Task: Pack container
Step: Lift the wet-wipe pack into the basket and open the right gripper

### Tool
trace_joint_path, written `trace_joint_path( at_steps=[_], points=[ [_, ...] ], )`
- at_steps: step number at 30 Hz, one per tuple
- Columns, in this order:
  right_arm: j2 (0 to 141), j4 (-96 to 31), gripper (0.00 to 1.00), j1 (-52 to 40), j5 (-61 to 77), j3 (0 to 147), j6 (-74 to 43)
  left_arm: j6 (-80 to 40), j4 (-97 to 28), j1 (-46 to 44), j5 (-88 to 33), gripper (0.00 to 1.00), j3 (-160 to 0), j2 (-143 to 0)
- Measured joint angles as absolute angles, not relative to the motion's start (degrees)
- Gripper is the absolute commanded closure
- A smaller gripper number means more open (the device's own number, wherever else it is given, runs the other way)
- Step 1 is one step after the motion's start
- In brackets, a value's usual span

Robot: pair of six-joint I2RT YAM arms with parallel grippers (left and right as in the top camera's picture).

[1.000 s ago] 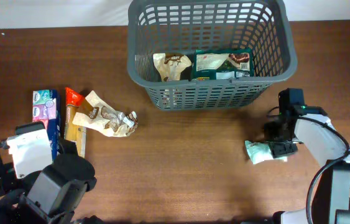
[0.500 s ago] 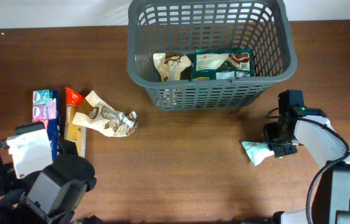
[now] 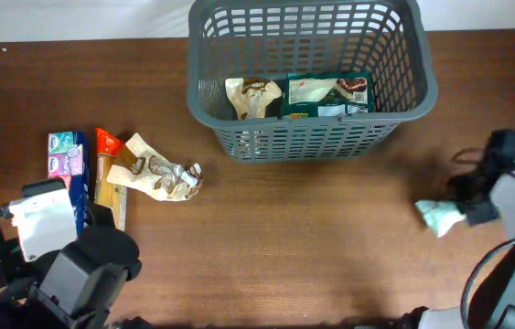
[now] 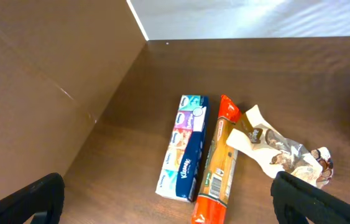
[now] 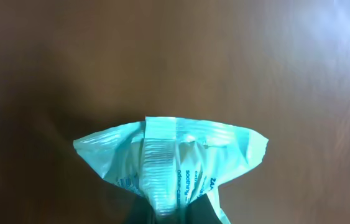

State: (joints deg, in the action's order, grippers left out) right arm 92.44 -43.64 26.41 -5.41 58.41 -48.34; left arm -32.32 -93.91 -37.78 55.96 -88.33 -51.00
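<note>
**Right arm carries the mint packet outward, away from the basket**

Since the frame a second ago, the right claw (image 3: 466, 211) and the pale green packet (image 3: 435, 217) have shifted toward the right edge of the surface (image 3: 312, 247), further from the container (image 3: 310, 151). Nothing else has changed position.

Right claw: pinching the packet by one end. In the right wrist view the crimped seam fans out above the dark grip, and the blurred wood behind suggests the packet is lifted, though I cannot confirm this.

Left claw (image 4: 168, 202): spread wide, holding nothing, parked over the left group of tissue pack (image 4: 184, 146), long orange packet (image 4: 218, 162) and crumpled brown wrapper (image 4: 274, 149).

Container: far centre of the surface, upright, with a cream packet (image 3: 252, 96) and a green packet (image 3: 328, 94) already lying inside against the near wall.

Risks from here:
- The grip is on one end only, so a fast swing toward the basket could let the slick film slide out.
- The carry is now longer, leaving more time for a slip.
- The packet hangs loose, and too low an approach would snag it on the thick rim or lattice and could nudge the basket.
- A release short of the rim drops it outside.
</note>
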Motion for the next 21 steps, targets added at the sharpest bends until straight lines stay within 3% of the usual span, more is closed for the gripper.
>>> trace_joint_path(
  at_steps=[2,8,12,17,21],
  points=[
    [92.5,-43.2,0.96,27.2,-2.1,66.3,-37.9,-32.3,-93.6,-37.8,56.0,0.01,-88.3,-51.0],
    [92.6,-43.9,0.97,27.2,10.5,90.0,-23.2,-32.3,-93.5,-37.8,56.0,0.01,-88.3,-51.0],
    [92.6,-42.7,0.96,27.2,20.7,105.7,-19.1,-32.3,-93.6,-37.8,56.0,0.01,-88.3,-51.0],
    [92.3,-41.7,0.97,24.8,31.1,114.3,-17.8,-32.3,-93.4,-37.8,56.0,0.01,-88.3,-51.0],
    [92.9,-44.4,0.96,14.4,34.8,114.6,-16.2,-32.3,-92.1,-37.8,56.0,0.01,-88.3,-51.0]
  ],
)
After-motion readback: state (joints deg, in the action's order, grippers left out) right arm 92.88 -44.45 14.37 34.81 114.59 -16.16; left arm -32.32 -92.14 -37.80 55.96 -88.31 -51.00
